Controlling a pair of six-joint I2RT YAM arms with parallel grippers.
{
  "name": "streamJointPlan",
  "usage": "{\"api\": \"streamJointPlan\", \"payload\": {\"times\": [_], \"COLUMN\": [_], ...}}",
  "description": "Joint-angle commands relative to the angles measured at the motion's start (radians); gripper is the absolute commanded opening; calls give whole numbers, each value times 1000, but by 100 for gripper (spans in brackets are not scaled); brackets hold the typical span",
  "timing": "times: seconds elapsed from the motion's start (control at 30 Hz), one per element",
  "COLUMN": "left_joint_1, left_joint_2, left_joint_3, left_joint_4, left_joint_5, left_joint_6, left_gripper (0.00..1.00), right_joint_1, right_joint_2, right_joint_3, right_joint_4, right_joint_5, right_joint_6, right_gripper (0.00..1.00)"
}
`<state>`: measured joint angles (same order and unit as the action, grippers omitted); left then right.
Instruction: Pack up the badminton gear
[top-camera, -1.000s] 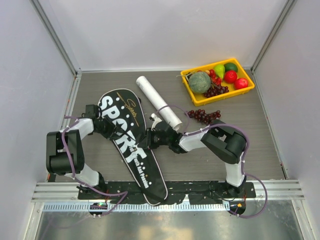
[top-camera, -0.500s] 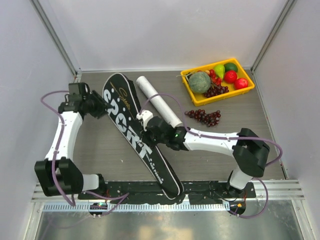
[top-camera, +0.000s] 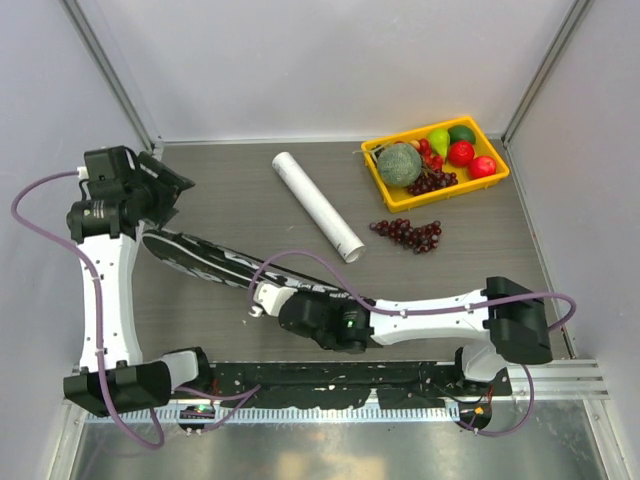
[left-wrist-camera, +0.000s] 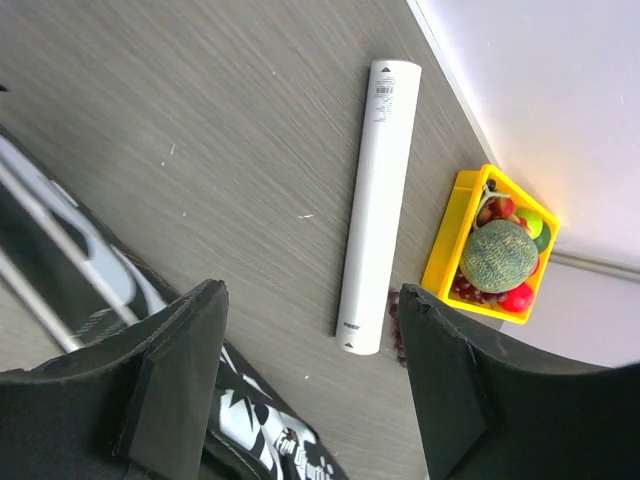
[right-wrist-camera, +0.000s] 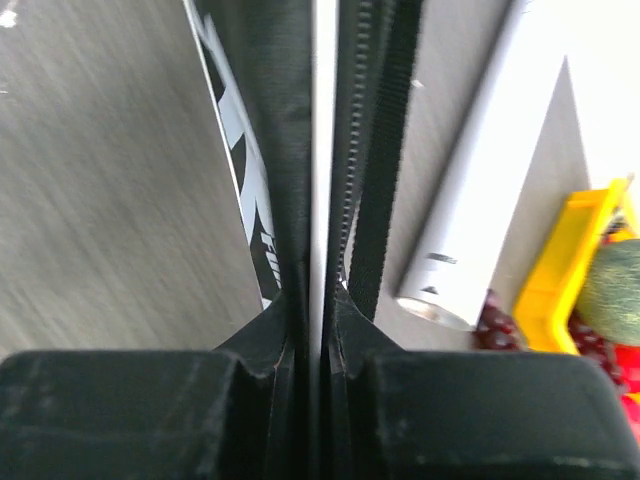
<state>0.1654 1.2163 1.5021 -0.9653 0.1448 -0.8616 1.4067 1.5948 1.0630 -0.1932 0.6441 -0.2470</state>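
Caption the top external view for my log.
Black bag stands on edge, right gripper shut on its zipper edge, left gripper open near its head end; white tube lies beyond.

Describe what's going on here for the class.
A two-armed robot is handling a black bag lettered SPORT. The right pincer is clamped on its zipper edge, and the bag stands on edge. The left pincer hangs open near the bag's far end, gripping nothing. The white tube lies unpacked nearby.

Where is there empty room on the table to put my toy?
Bare wood shows between the tube and the bag, and between the grapes and the right arm. The back right corner is crowded: tray and grapes.
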Motion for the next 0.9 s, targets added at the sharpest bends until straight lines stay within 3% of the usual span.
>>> {"api": "streamJointPlan", "payload": {"times": [0.0,0.43,0.57,0.67,0.87], "left_joint_1": [16,46,111,158,161], "left_joint_2": [-50,-222,-248,-198,-117], "left_joint_3": [40,-3,-167,-267,-309], "left_joint_4": [-113,-328,-265,-233,-171], "left_joint_5": [-30,-278,-180,-13,59], "left_joint_6": [-80,-80,-100,-116,-83], "left_gripper": [72,83,85,80,81], "right_joint_1": [23,109,130,140,176], "right_joint_2": [-142,-134,-183,-211,-226], "right_joint_3": [17,-164,-268,-307,-369], "right_joint_4": [126,227,299,344,372], "right_joint_5": [244,453,427,427,425], "right_joint_6": [-130,-28,-15,-17,-31], "right_gripper": [5,5,5,5,5]}}
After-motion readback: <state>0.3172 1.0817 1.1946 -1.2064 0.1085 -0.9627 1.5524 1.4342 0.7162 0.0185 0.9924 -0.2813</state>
